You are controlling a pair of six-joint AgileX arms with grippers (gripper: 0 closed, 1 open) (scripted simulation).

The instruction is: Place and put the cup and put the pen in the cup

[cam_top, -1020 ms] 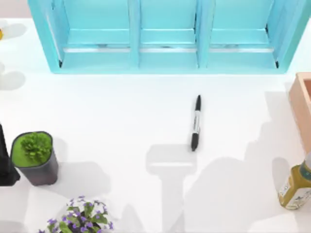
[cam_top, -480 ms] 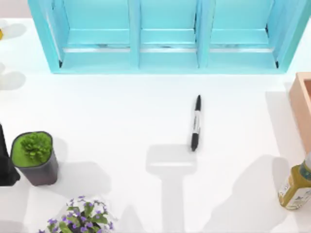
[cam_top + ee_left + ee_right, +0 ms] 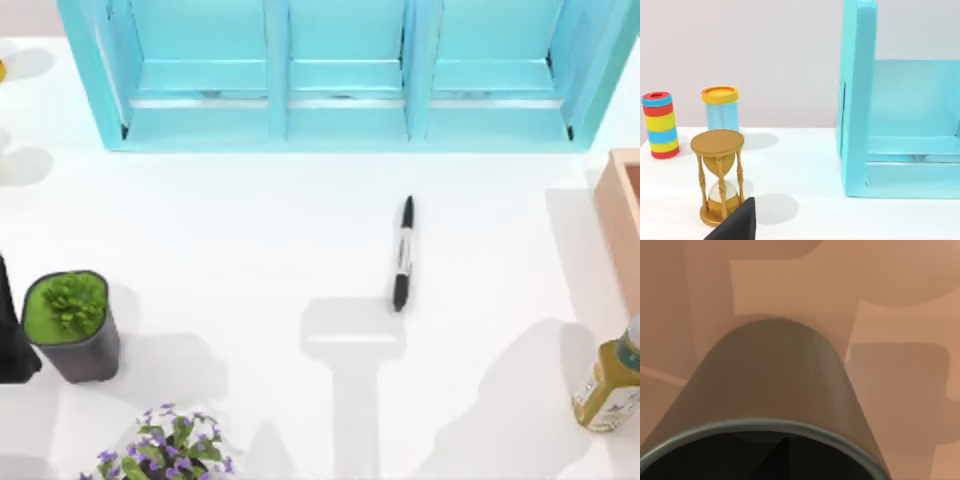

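We are just starting — the pen (image 3: pixel 403 253) lies alone on the table (image 3: pixel 250 250), and the cup (image 3: pixel 775 390) is not set there yet. We cannot tell how our grippers are.

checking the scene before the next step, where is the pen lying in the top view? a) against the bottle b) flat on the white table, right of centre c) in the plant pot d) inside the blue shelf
b: the pen lies flat on the bare white table, in front of the blue shelf and apart from the plant pot and the bottle.
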